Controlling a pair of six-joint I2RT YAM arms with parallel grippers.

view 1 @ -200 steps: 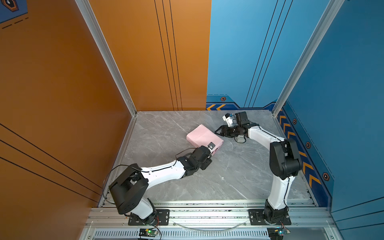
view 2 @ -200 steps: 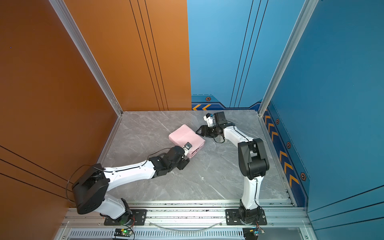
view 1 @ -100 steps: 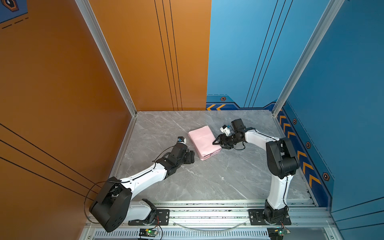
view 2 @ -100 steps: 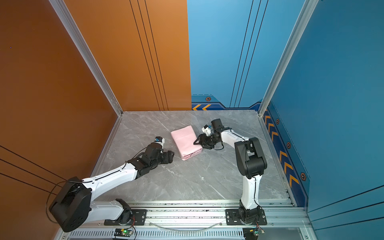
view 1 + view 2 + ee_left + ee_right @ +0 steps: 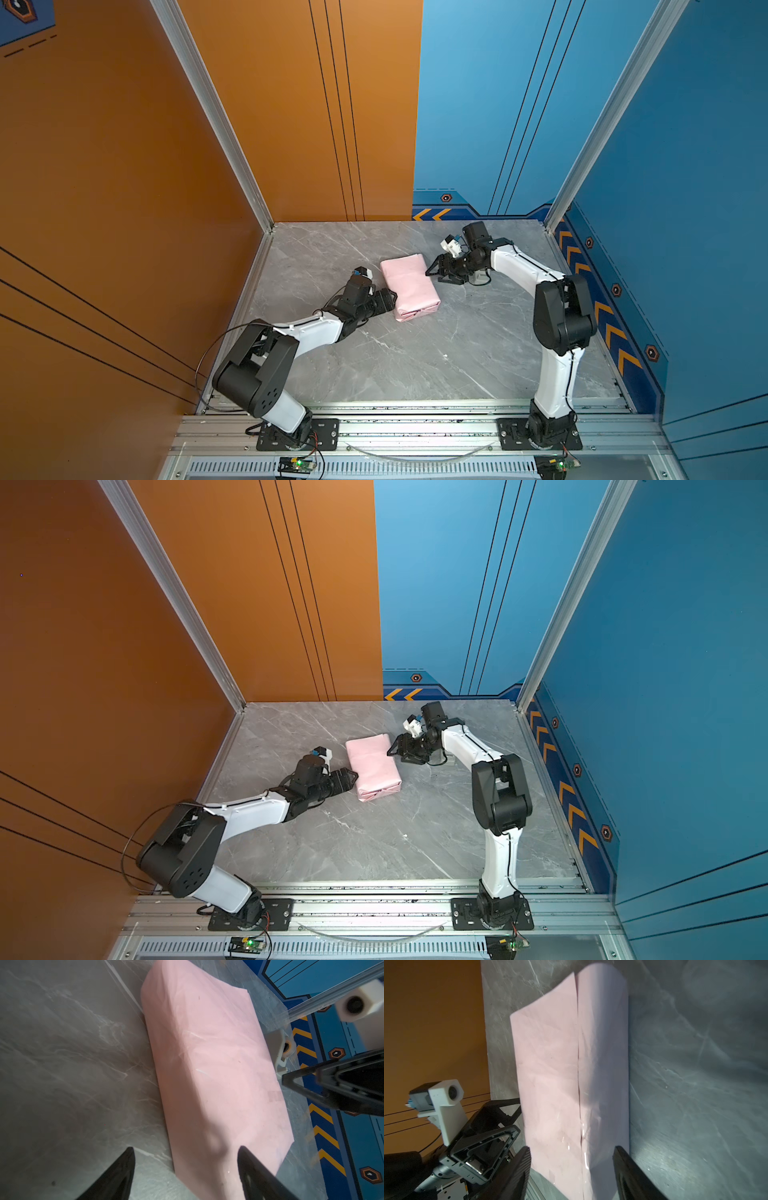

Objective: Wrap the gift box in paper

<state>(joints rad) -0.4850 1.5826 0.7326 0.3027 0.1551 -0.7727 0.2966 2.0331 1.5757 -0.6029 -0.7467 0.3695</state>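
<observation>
The paper (image 5: 409, 286) (image 5: 374, 766) shows its pale pink face and is folded into a closed oblong parcel on the marble floor. The gift box is hidden inside it. My left gripper (image 5: 392, 297) (image 5: 355, 776) is open at the parcel's left long side. In the left wrist view one finger of the left gripper (image 5: 185, 1149) is over the floor and the other over the paper (image 5: 207, 1064). My right gripper (image 5: 430, 274) (image 5: 390, 750) is open at the far right edge. In the right wrist view the right gripper (image 5: 572, 1148) straddles the seam (image 5: 578, 1064).
A beige tape dispenser (image 5: 278, 1049) stands on the floor just past the parcel, under the right arm. An orange wall runs along the left, blue walls along the back and right. The aluminium rail (image 5: 415, 432) with both arm bases lies at the front.
The parcel has turned so that its long axis runs front to back. My left arm swung from its near right corner round to its left side. The right gripper came in to its right edge.
</observation>
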